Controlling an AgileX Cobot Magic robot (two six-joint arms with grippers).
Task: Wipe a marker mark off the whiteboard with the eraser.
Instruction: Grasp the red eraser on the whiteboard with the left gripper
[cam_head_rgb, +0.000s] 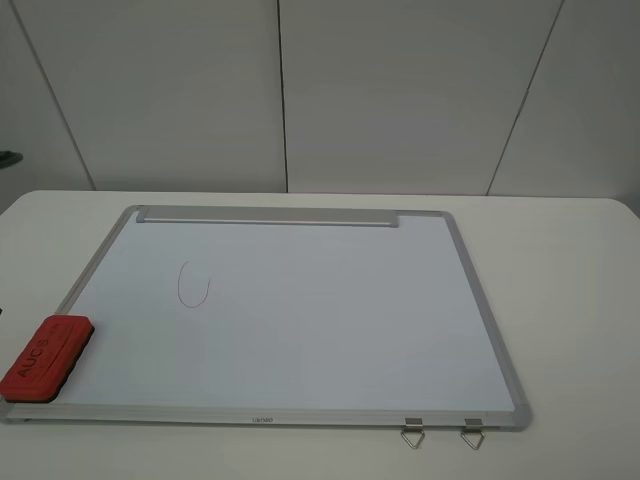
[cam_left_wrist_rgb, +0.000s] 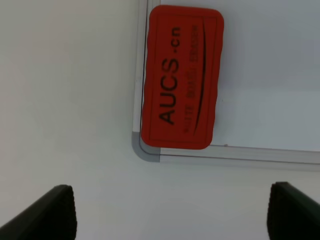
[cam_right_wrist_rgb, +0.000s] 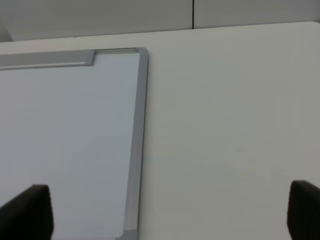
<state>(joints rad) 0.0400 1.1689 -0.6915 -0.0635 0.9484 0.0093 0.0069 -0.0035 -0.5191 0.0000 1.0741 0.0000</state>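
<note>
The whiteboard (cam_head_rgb: 300, 320) lies flat on the table, its tray strip (cam_head_rgb: 265, 215) along the far edge and two clips (cam_head_rgb: 440, 435) at the near edge. The marker mark (cam_head_rgb: 193, 284), a thin dark open loop, sits on the board's left part. The red eraser (cam_head_rgb: 45, 357) rests on the near left corner of the board, lettering up. In the left wrist view the eraser (cam_left_wrist_rgb: 180, 77) lies ahead of my open left gripper (cam_left_wrist_rgb: 172, 212), whose fingertips (cam_left_wrist_rgb: 55, 212) hold nothing. My right gripper (cam_right_wrist_rgb: 170, 215) is open off the board's near right corner. Neither gripper shows in the high view.
The white table (cam_head_rgb: 570, 300) extends around the board on all sides. A pale panelled wall (cam_head_rgb: 400, 90) stands behind the table. A small dark object (cam_head_rgb: 8, 158) shows at the far left edge.
</note>
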